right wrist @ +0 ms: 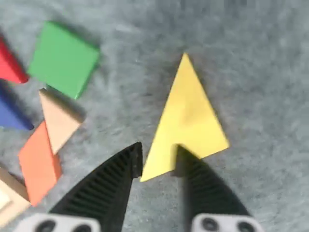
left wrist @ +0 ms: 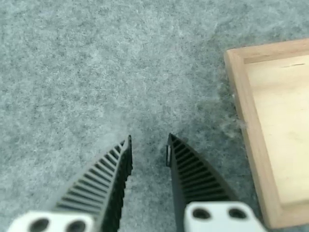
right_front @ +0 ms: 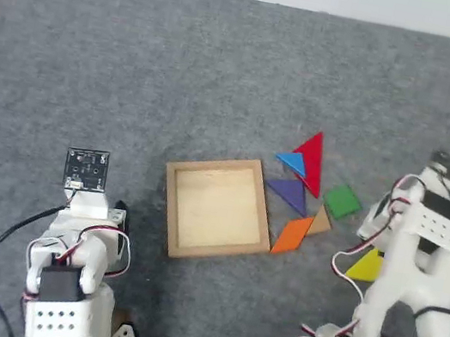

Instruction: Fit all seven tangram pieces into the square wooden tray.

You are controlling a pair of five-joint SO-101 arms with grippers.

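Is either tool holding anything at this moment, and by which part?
The left tool holds nothing. The right tool sits over one corner of the yellow triangle; whether it actually grips that corner cannot be told.

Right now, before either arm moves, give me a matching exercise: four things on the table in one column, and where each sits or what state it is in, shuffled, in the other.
1. square wooden tray
2. yellow triangular piece
3. green square piece
4. orange parallelogram piece

A. next to a corner of the tray
B. holds no pieces
C. at the fingertips of the right gripper
D. beside the red triangular piece, away from the tray

Pairs: 1-B, 2-C, 3-D, 4-A.
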